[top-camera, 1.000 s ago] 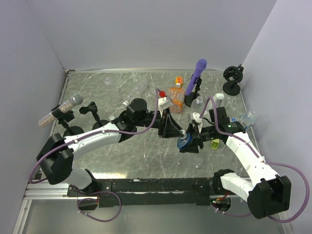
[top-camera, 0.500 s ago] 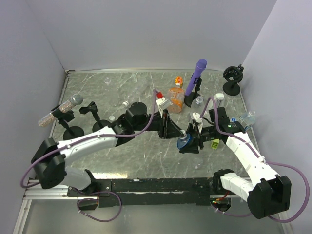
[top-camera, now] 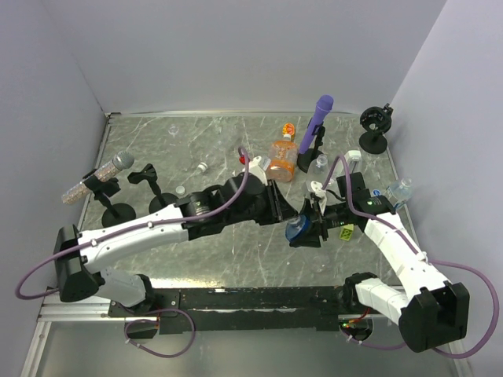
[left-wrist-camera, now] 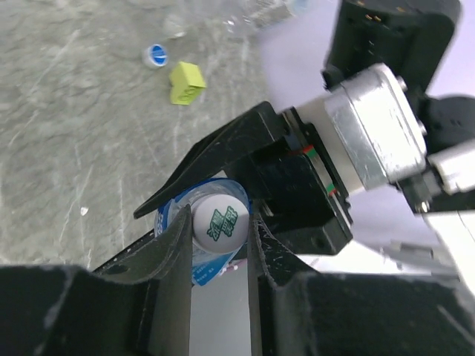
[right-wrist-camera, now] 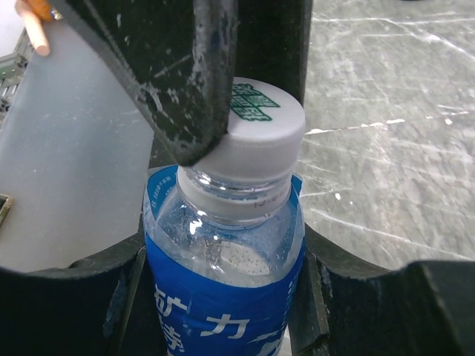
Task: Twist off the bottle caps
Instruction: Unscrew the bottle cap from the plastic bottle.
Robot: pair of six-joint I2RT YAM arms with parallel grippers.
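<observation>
A clear bottle with a blue label (right-wrist-camera: 223,297) stands upright in my right gripper (right-wrist-camera: 223,319), which is shut on its body; it also shows in the top view (top-camera: 297,230). Its white cap (right-wrist-camera: 260,126) with green print is still on the neck. My left gripper (left-wrist-camera: 219,216) reaches in from the left (top-camera: 288,214), and its two fingers (left-wrist-camera: 174,245) press either side of the cap (left-wrist-camera: 220,222). An orange squarish bottle (top-camera: 281,149) with an orange-yellow cap (top-camera: 288,128) stands behind.
A purple stick (top-camera: 317,118) and a clear bottle (top-camera: 318,165) stand at the back. Another bottle (top-camera: 399,190) stands by the right wall. Loose caps (top-camera: 202,166) and black stands (top-camera: 149,177) are on the left. A yellow-green block (left-wrist-camera: 186,81) and a blue cap (left-wrist-camera: 155,55) lie near.
My left gripper has turned and closed on the bottle's cap. My right arm and the bottle have stayed in place.
</observation>
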